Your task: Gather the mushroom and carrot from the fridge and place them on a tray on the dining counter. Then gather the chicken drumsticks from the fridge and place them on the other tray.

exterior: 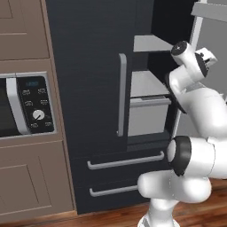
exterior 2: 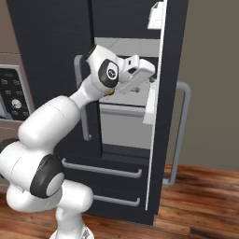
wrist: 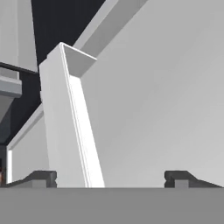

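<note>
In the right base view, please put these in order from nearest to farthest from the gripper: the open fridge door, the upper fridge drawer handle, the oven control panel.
1. The open fridge door, just right of the gripper.
2. The upper fridge drawer handle, well below it.
3. The oven control panel, far left at the picture's edge.

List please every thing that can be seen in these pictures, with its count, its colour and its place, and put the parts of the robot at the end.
fridge: one, black, middle; right door open, left door shut
fridge handles: long, grey, vertical, on the doors
fridge drawers: two, black with grey bar handles, below the doors
shelves and bins: pale grey, inside the open fridge and on its door
microwave: one, black and silver, in the brown cabinet left of the fridge
floor: brown wood
arm: one, white with dark joints, reaching into the fridge
gripper: one, dark fingertips, open, holding nothing
</note>
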Tool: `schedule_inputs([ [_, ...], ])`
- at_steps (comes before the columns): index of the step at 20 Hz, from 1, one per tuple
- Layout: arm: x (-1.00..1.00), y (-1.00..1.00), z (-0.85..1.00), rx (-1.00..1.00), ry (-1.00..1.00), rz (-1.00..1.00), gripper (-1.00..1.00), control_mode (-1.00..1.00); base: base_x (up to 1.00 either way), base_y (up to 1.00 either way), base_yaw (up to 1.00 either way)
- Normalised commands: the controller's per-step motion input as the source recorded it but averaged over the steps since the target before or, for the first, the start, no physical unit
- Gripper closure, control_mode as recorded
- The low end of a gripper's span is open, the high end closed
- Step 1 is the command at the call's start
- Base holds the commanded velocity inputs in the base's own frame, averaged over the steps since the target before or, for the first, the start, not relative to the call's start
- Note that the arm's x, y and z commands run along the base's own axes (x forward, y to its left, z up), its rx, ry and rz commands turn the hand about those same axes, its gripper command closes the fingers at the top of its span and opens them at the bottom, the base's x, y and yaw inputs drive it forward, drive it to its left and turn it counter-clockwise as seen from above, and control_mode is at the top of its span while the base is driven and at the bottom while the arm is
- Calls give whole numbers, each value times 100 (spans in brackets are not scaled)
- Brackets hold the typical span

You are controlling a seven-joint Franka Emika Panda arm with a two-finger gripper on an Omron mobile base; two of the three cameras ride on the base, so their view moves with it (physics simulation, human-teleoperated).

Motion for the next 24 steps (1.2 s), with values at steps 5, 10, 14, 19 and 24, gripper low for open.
schedule_inputs([
  [5, -13, 96, 0, 0, -13, 4, -100, -100, 0, 0, 0],
  [10, 0, 100, 0, 5, -14, 0, -100, -100, 0, 0, 0],
  [14, -3, 99, 0, 11, -9, 11, -100, -100, 0, 0, 0],
  [19, -11, 96, -1, 13, -9, 22, -100, -100, 0, 0, 0],
  [24, -4, 72, 0, 20, -11, 23, -100, -100, 0, 0, 0],
])
